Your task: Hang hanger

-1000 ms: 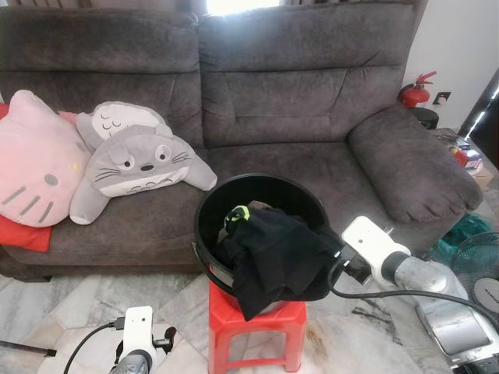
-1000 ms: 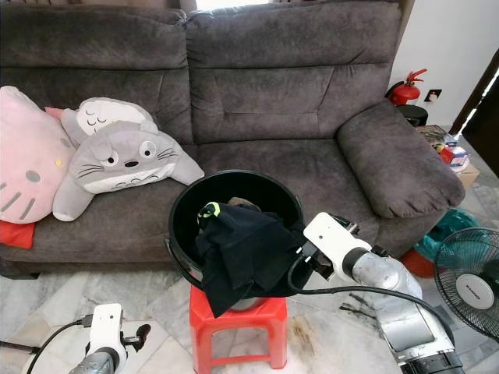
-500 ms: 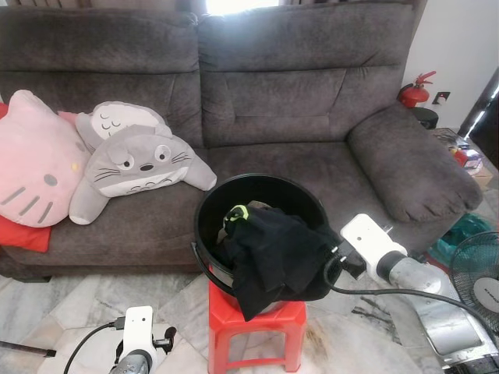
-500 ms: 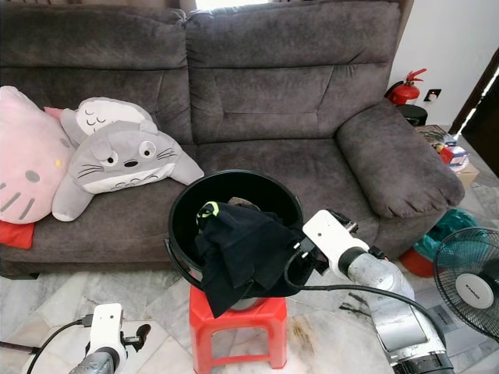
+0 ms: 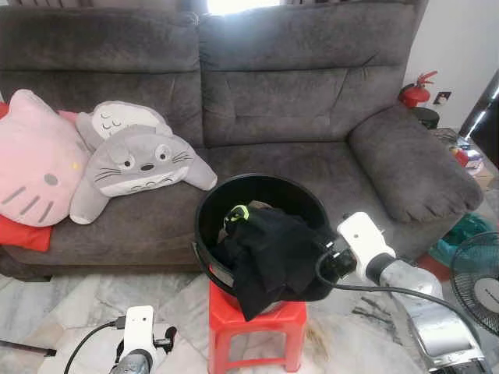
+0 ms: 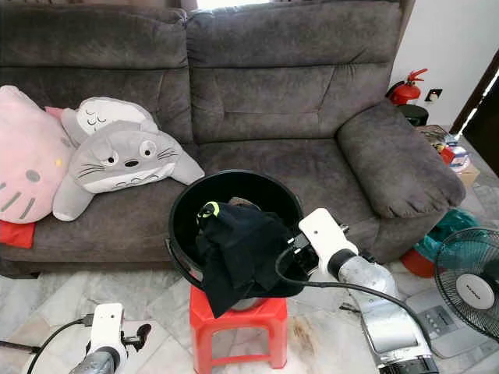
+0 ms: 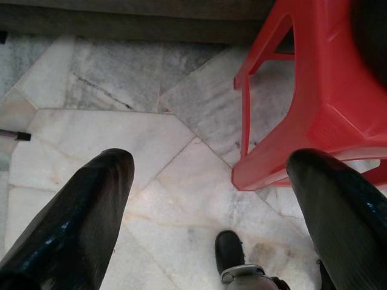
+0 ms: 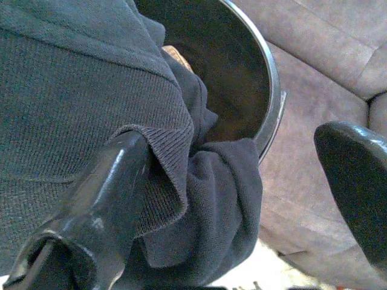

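**Right gripper at the laundry bucket, fingers spread over dark cloth**

Up close, the right gripper [image 8: 242, 199] is at the right rim of a black bucket [image 5: 210, 210], its two black fingers [image 8: 97, 199] spread wide apart. One finger presses into a fold of the dark garment [image 5: 273, 253]; the other hangs free beyond the bucket's rim, above the sofa seat. Nothing is clamped between them.

That garment is black, knitted and ribbed at its hem. It is heaped in the bucket and spills over the near rim, hanging down in front. A small yellow-green piece [image 5: 236, 212] shows at the top left of the heap; whether it belongs to a hanger cannot be told.

Beneath, the bucket stands on a red plastic stool [image 5: 257, 331] on a pale marble floor [image 7: 151, 181].

Low on the left, the left gripper [image 7: 211, 199] hangs over the floor beside the stool, fingers wide apart and empty.

Behind stands a grey sofa [image 5: 296, 101] with a grey plush cushion [image 5: 136, 167] and a pink one [image 5: 35, 160] at its left end. A red fire extinguisher [image 5: 415, 92] is at the far right, a fan [image 6: 468, 284] at the near right.
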